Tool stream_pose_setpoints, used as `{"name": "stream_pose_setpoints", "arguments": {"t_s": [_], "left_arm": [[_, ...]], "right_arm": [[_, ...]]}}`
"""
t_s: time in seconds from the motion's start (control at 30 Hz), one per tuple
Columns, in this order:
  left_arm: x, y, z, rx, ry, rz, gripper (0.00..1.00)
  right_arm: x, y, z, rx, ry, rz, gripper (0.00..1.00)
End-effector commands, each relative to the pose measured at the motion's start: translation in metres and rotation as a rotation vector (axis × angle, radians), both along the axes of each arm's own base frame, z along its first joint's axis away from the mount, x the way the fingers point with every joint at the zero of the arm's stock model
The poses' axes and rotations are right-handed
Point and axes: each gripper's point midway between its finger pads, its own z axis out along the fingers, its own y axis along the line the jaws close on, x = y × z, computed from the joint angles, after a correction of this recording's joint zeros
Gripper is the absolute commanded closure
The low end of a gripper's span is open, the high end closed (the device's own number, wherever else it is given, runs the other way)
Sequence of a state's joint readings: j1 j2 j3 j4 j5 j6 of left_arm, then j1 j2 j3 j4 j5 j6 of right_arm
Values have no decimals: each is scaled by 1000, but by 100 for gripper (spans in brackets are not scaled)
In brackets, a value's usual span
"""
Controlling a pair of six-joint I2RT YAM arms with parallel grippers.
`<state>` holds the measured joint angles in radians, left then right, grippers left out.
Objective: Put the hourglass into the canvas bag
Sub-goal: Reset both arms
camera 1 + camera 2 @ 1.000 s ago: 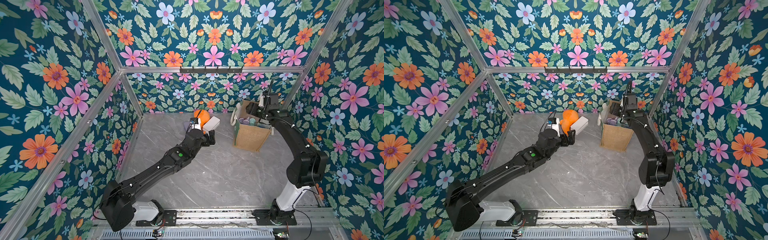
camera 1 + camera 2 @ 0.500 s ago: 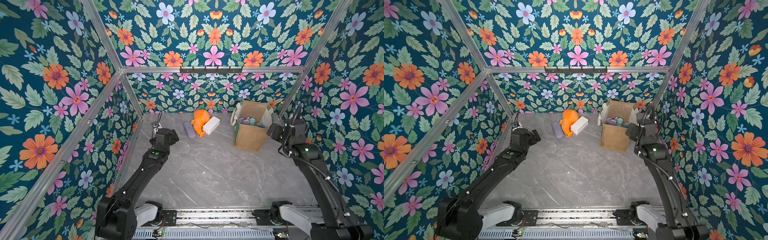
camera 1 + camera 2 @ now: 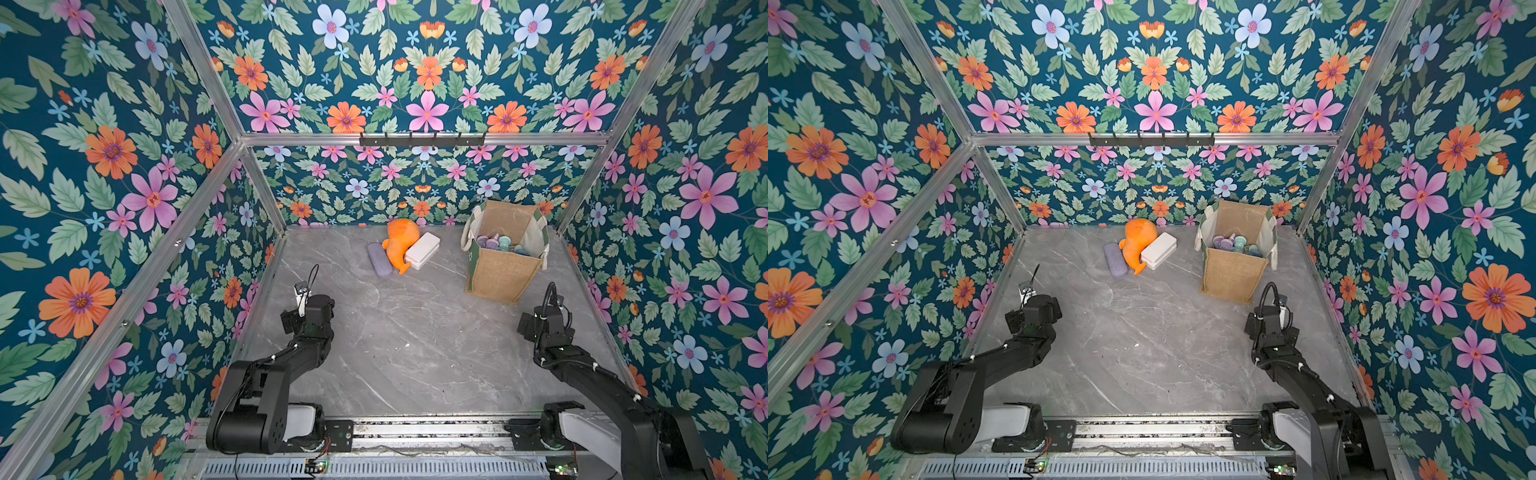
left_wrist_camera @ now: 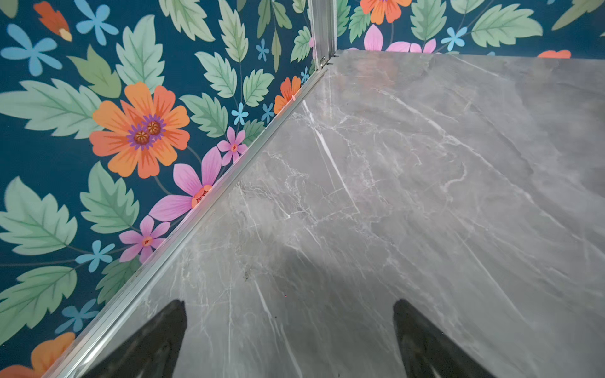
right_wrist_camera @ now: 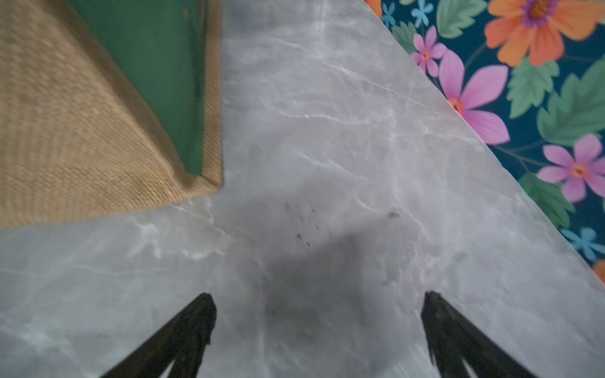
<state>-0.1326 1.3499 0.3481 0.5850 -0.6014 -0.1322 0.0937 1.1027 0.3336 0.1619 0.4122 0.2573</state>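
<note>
The canvas bag [image 3: 498,274] [image 3: 1231,272] stands upright at the back right of the grey table, mouth open. Several pastel purple and teal hourglasses [image 3: 498,242] [image 3: 1235,243] lie inside it. My right gripper [image 5: 319,301] is open and empty, low over bare table just in front of the bag's near corner [image 5: 82,137]. My left gripper [image 4: 289,307] is open and empty too, over bare table beside the left wall. In both top views the two arms [image 3: 309,320] [image 3: 548,328] are folded back toward the front, and the wrists partly hide their fingers.
An orange plush toy [image 3: 401,245], a white box [image 3: 423,250] and a lavender case [image 3: 379,259] lie together at the back centre. Floral walls close in three sides. A black hook rail [image 3: 422,139] hangs on the back wall. The arms' base rail [image 3: 415,430] runs along the front.
Both arms pulled back from the rear of the table to the front. The right gripper left the bag's mouth and opened wide. The left gripper moved away from the orange toy.
</note>
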Motion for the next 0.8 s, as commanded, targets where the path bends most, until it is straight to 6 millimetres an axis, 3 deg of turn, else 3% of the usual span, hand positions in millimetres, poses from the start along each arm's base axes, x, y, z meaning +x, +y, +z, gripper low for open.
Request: {"name": "stream_pose_setpoints", "arguments": {"t_s": [0.0,0.1,0.23,0.3,0.33,0.37,0.43,0.77], "left_arm": [[19,-5,37,35,-217,-78,0],[28,-13,37,3,-242,-151,0],[33,-39,37,-33,-311,-334,0],[30,-39,26,-30,-324,-330,0],[33,-40,30,-5,-356,-340,0],[37,-43,22,-16,-306,-352,0],[46,-37,15,-55,-252,-326,0],[46,-33,16,-62,-262,-323,0]], "right_arm": [[45,11,38,-26,-192,82,1],[67,27,48,-67,-272,207,1],[74,26,35,-72,-315,247,1],[65,29,33,-47,-359,271,1],[68,30,32,-49,-375,283,1],[73,28,36,-67,-397,281,1],[74,17,25,-5,-305,230,1],[73,11,27,7,-339,215,1]]}}
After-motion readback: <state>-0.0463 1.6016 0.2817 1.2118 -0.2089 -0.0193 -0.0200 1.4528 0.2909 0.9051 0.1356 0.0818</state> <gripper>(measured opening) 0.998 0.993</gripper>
